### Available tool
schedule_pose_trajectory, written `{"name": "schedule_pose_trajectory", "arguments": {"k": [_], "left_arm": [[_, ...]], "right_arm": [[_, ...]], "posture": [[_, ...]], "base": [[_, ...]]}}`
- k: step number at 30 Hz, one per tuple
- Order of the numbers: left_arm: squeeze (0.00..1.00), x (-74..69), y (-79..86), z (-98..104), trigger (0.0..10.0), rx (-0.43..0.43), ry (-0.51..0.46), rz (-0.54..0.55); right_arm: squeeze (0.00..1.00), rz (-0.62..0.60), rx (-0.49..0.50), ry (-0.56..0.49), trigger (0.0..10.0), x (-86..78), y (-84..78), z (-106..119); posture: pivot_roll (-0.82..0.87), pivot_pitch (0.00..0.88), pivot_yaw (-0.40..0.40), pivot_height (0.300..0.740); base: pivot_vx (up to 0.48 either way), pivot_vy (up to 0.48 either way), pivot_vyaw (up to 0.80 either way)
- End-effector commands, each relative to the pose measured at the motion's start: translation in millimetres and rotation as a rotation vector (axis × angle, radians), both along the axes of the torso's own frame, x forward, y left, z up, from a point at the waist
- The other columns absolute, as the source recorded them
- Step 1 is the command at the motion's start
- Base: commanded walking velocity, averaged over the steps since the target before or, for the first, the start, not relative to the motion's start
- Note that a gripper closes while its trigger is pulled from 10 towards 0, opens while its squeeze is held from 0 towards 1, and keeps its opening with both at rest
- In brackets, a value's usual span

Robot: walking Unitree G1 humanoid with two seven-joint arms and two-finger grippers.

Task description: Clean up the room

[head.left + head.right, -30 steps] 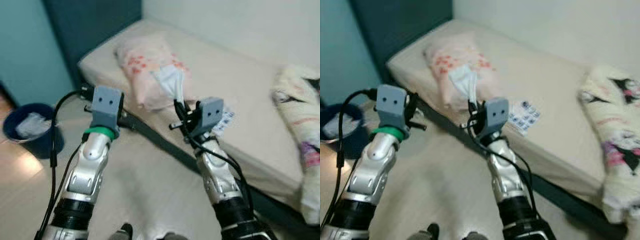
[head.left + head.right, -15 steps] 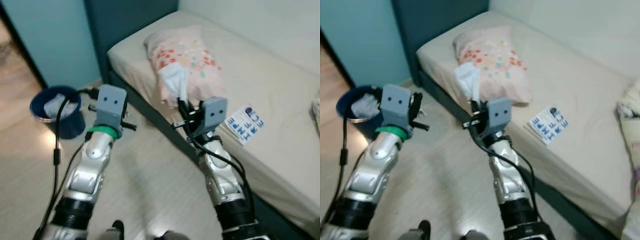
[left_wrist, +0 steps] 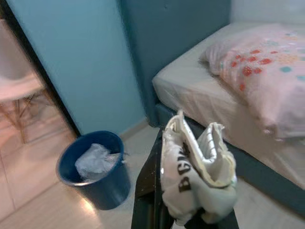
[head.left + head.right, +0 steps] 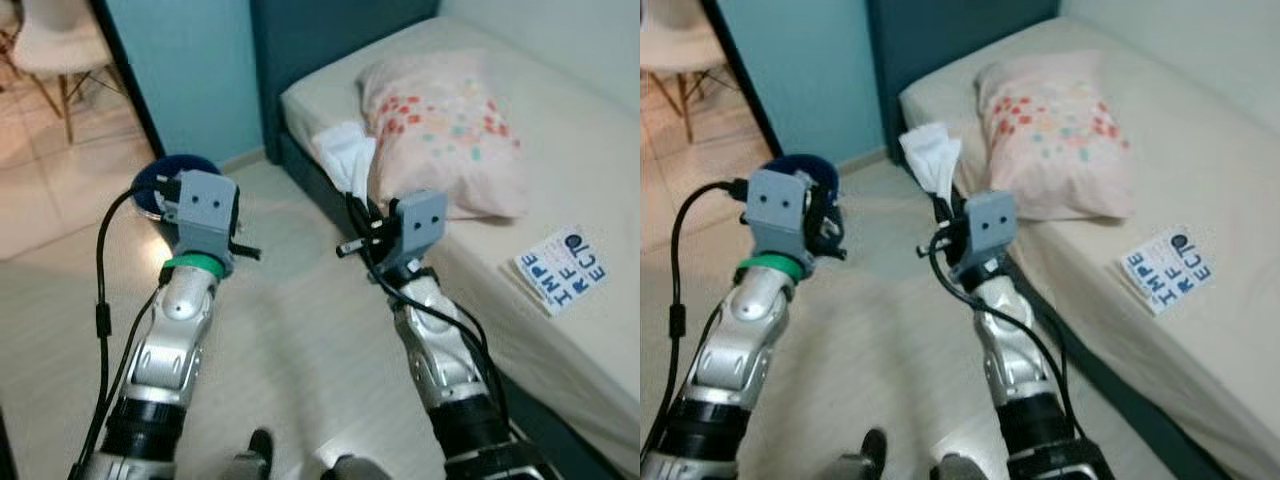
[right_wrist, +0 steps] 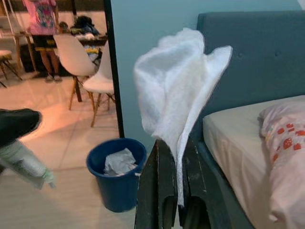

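Note:
My right gripper point(image 4: 352, 228) is shut on a white crumpled tissue point(image 4: 346, 156), which stands up above the fingers point(image 5: 159, 191) in the right wrist view. My left gripper point(image 4: 243, 251) is shut on a crumpled white wrapper point(image 3: 195, 176) with black letters. A blue bin point(image 3: 95, 167) with white rubbish in it stands on the floor by the teal wall. From the head views the bin point(image 4: 165, 180) is just beyond the left gripper and mostly hidden behind it. Both grippers are held up over the floor beside the bed point(image 4: 330, 100).
The bed carries a pink dotted pillow point(image 4: 450, 130) and a white card with blue letters point(image 4: 560, 270). A dark blue headboard point(image 5: 248, 57) stands behind it. Through the doorway are white chairs point(image 5: 90, 67) and a person in a pink top point(image 5: 43, 19). Pale floor point(image 4: 300, 350) lies below my arms.
The whole view has swung left, so the bed has slid right and the doorway and chair have come into view. The bin now sits right behind my left gripper. Both grips are unchanged.

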State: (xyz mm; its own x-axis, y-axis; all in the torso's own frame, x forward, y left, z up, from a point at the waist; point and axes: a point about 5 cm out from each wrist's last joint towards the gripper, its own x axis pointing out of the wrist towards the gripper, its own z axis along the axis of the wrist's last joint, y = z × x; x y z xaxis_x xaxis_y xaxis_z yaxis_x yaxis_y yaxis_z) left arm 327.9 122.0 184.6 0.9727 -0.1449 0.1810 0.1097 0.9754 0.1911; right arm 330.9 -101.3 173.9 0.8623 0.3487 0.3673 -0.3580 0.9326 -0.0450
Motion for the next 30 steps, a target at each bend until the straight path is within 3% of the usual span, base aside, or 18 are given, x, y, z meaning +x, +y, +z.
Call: {"name": "schedule_pose_trajectory", "arguments": {"k": [1,4,17,30], "left_arm": [[0.0,-1.0,8.8,-6,10.0,0.011,0.022,0.031],[0.0,1.9,16.2,-3,10.0,0.031,0.006,0.075],[0.0,0.9,23.4,-4,10.0,0.043,0.006,0.097],[0.0,2.0,28.3,-8,10.0,0.061,0.015,0.133]], "right_arm": [[0.0,0.02,0.004,0.011,10.0,-2.2,6.3,-3],[0.0,-0.01,0.049,0.016,10.0,-0.1,3.8,-2],[0.0,-0.043,0.079,0.033,10.0,1.3,0.4,-5],[0.0,-0.036,0.044,0.045,10.0,1.0,2.6,-9]], "posture": [[-0.15,0.096,0.011,0.732],[-0.08,0.101,-0.007,0.732],[-0.07,0.102,-0.01,0.732],[-0.06,0.095,-0.018,0.732]], "base": [[0.0,0.0,0.71],[0.155,0.0,0.47],[0.463,0.0,0.0],[0.461,0.0,0.14]]}}
